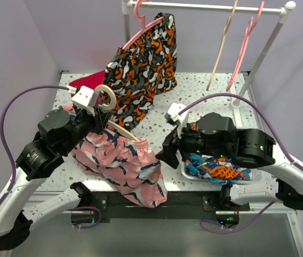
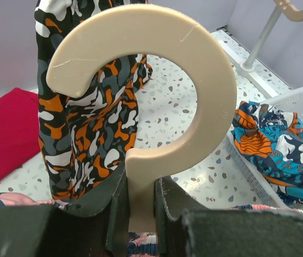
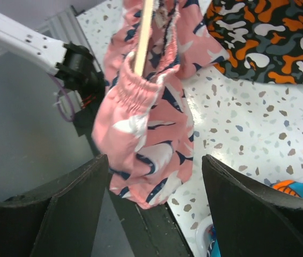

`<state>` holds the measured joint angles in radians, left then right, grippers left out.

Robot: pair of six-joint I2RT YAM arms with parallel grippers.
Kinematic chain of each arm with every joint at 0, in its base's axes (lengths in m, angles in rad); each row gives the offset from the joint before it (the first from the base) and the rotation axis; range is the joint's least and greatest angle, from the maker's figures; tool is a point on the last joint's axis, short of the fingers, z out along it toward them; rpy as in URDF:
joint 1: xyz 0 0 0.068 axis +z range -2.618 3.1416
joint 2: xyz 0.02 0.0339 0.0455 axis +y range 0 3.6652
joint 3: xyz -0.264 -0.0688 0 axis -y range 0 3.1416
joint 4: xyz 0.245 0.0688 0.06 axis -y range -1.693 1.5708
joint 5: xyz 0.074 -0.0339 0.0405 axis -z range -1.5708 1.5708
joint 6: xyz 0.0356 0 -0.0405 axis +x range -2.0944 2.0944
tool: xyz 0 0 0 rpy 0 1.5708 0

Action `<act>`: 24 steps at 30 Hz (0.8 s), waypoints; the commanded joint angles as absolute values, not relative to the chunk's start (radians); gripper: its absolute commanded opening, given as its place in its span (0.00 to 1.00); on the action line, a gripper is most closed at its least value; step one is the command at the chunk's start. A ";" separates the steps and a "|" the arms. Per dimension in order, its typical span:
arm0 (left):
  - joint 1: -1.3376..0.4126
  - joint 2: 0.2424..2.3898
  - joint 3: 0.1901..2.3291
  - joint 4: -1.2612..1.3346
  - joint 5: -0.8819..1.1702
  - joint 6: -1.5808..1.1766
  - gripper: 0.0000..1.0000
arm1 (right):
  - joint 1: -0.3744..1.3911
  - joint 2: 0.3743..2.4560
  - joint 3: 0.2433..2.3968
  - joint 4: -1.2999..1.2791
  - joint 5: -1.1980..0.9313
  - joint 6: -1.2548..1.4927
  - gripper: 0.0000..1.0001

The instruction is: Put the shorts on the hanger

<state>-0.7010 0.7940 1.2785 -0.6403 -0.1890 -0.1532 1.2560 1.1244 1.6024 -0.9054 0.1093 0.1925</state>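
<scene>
Right wrist, pink navy-blotched shorts (image 3: 151, 139), gathered on hanger (image 3: 143, 37)

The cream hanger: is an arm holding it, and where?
Yes. The left gripper clamps the hanger by its neck, below the hook; the right gripper is open, holding nothing.

I can read no text, label, brand or number in any view. The blue-orange cloth (image 2: 272, 144) carries letter-like marks, too blurred to make out.
</scene>
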 commanded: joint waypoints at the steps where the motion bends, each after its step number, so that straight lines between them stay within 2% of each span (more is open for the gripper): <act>1: -0.699 0.781 1.281 -0.534 -0.206 -0.156 0.00 | 1.261 1.118 1.640 -0.908 0.016 0.227 0.72; 11: -0.699 0.793 1.279 -0.519 -0.193 -0.166 0.00 | 1.261 1.256 1.657 -0.923 0.003 0.180 0.71; 14: -0.699 0.795 1.278 -0.511 -0.178 -0.169 0.00 | 1.261 1.308 1.683 -0.920 0.023 0.173 0.63; 15: -0.698 0.793 1.278 -0.506 -0.170 -0.170 0.00 | 1.259 1.330 1.686 -0.914 0.031 0.173 0.56; 22: -0.699 0.799 1.249 -0.486 -0.129 -0.186 0.00 | 1.261 1.364 1.724 -0.847 0.041 0.178 0.33; 24: -0.698 0.799 1.243 -0.479 -0.118 -0.187 0.00 | 1.261 1.368 1.730 -0.841 0.017 0.173 0.31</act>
<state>-0.7006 0.8032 1.2518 -0.5728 -0.1677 -0.1638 1.2568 1.3739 1.6646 -0.9131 0.0338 0.1894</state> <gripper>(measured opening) 0.238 0.322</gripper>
